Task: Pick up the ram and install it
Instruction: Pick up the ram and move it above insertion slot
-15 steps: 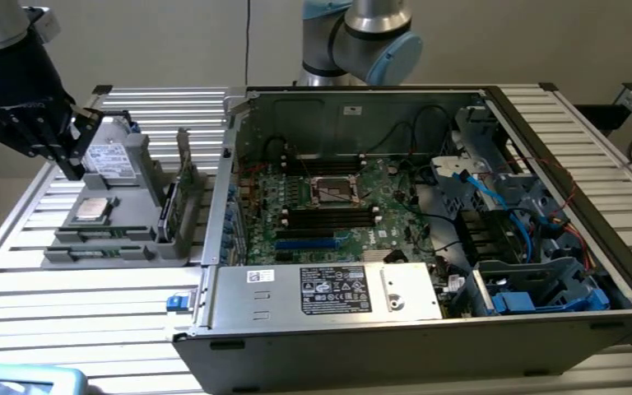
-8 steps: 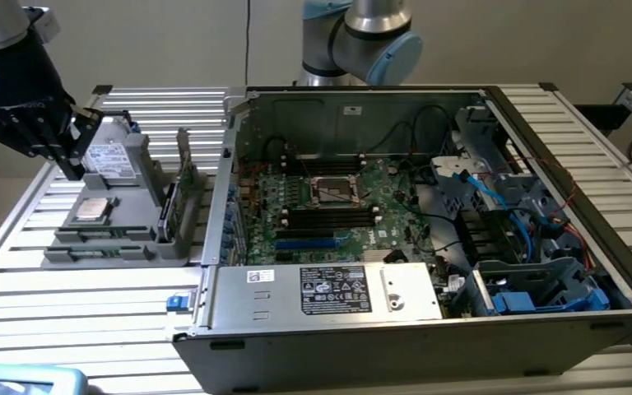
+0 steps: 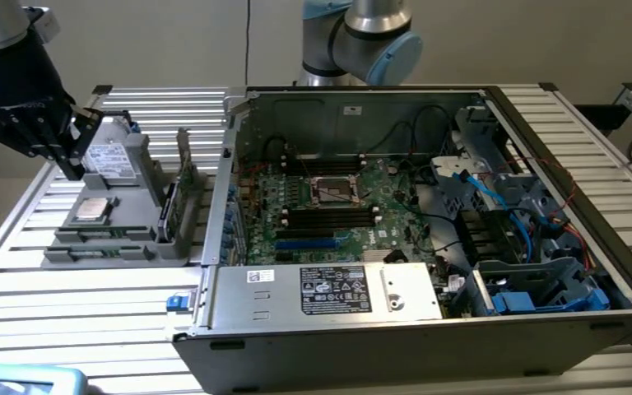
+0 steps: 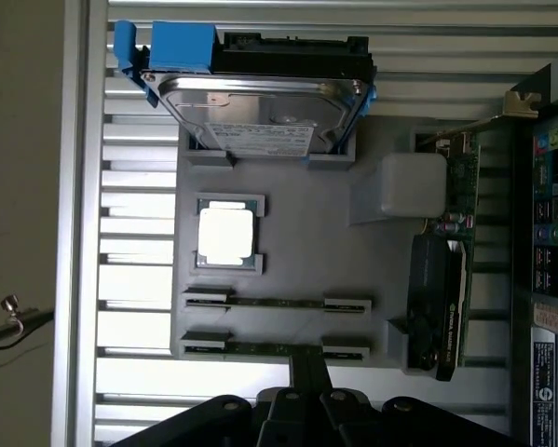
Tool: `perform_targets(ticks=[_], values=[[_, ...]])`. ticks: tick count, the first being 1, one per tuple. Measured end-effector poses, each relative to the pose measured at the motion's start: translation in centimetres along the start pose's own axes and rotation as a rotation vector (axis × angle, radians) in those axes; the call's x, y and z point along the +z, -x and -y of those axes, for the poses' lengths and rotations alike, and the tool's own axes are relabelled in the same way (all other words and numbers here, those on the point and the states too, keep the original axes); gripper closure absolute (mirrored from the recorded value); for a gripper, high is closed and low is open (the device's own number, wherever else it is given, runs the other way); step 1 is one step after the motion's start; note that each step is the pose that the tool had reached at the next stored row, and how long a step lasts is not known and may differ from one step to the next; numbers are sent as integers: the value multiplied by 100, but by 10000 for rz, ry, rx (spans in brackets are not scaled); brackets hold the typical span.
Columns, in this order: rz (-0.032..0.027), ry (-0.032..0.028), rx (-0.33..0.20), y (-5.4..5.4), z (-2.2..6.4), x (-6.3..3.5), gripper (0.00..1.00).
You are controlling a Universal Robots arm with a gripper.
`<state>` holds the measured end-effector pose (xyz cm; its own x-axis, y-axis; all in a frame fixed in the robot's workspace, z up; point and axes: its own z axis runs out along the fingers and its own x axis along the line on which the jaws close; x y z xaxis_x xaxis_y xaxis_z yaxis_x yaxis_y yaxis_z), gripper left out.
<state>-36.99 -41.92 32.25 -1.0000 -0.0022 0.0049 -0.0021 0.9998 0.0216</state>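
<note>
No text was legible. The print on the white sticker of the grey metal power-supply cover (image 3: 336, 290) was too fine to read, as was the silver hard drive's label (image 4: 260, 140).

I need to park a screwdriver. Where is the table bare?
Bare slats lie at the exterior view's lower left, bordered by the gray tray and the computer case. The tray itself is crowded: hard drive, processor, ram sticks, expansion card, with the gripper over it.
</note>
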Motion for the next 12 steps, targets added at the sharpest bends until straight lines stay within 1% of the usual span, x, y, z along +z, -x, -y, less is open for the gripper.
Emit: perform_targets(ticks=[3, 4, 5, 6, 7, 8, 10, 12], values=[[-1, -1, 0, -1, 0, 0, 88], [1, 0, 0, -2, 0, 1, 82], [0, 0, 0, -2, 0, 1, 82], [0, 0, 0, -3, 0, 1, 76], [0, 0, 0, -3, 0, 2, 76], [0, 0, 0, -6, 0, 2, 69], [2, 1, -39, -16, 0, 3, 69], [-2, 3, -319, -17, 0, 3, 69]])
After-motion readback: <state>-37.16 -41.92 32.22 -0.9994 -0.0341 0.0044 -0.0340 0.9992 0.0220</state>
